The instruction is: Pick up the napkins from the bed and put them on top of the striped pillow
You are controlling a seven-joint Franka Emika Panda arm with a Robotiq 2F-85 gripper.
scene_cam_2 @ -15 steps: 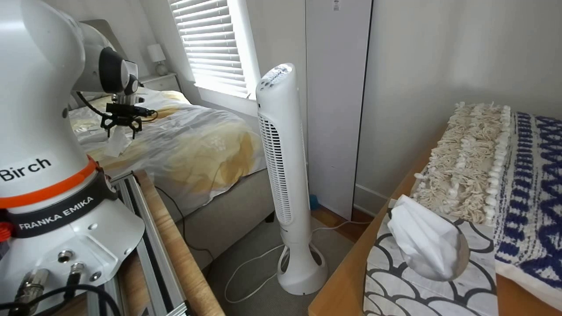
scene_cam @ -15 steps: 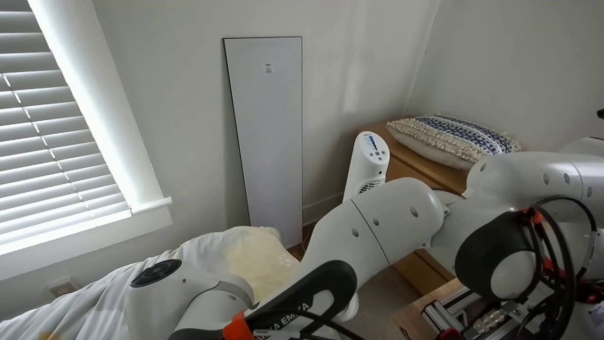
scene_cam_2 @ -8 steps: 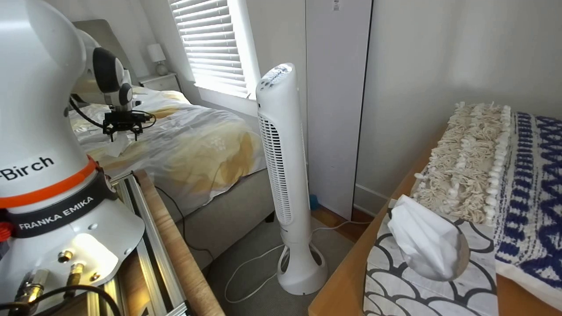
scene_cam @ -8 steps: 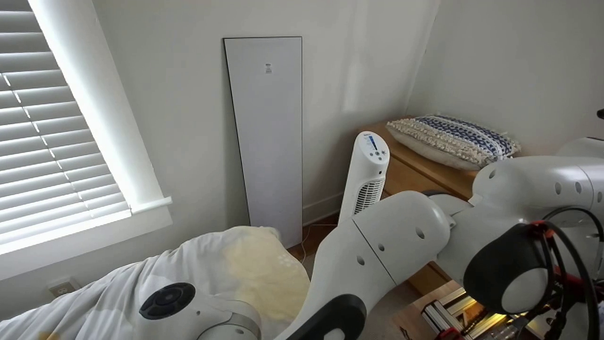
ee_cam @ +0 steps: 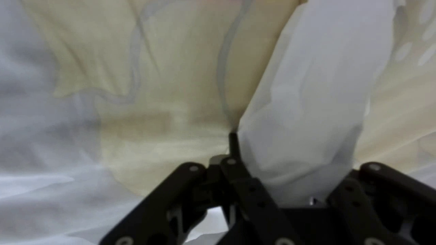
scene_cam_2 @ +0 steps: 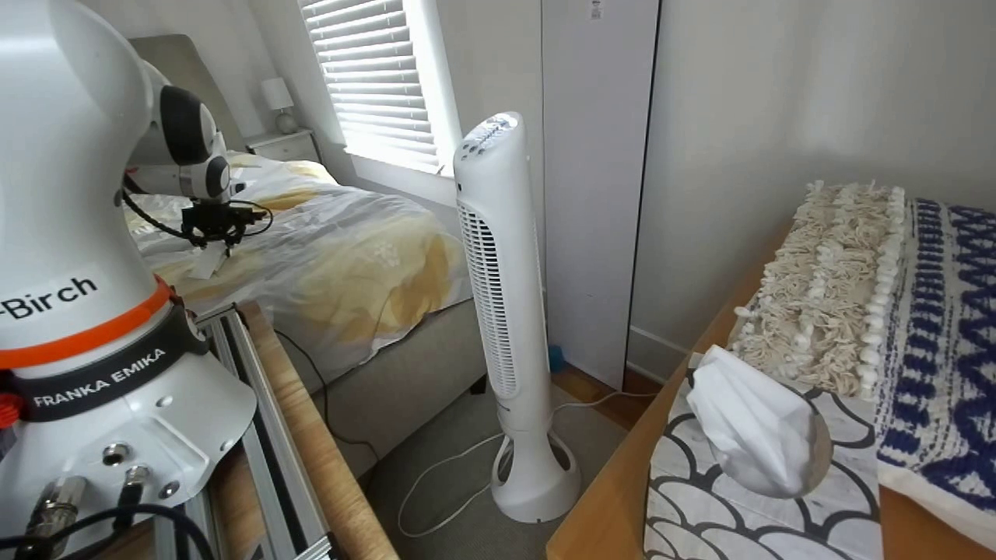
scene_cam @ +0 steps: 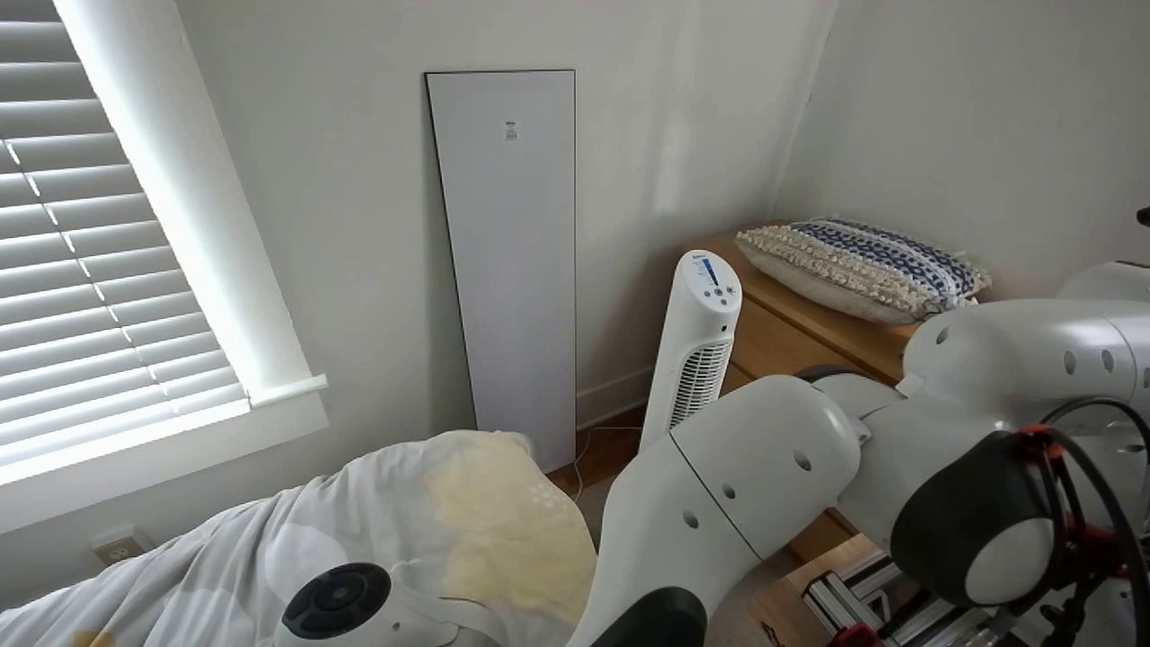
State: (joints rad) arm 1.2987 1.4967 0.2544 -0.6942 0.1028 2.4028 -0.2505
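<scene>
The napkins, thin limp white sheets, rise between the jaws of my gripper in the wrist view. The left finger lies along their edge; the right finger's tip is hidden behind them. The jaws stand partly closed, and a firm hold does not show. In an exterior view my gripper points down low over the bed, the napkins just under it. The striped pillow, white with dark blue bands and cream fringe, lies on the dresser in both exterior views.
A white tower fan stands between the bed and the wooden dresser. White tissue sits on a scallop-patterned cloth beside the pillow. A tall grey panel leans on the wall. Cables run across the floor.
The arm has come down toward the bed. The fingers, wide apart earlier, have drawn closer together around the napkins. Pillow and dresser have not moved.
</scene>
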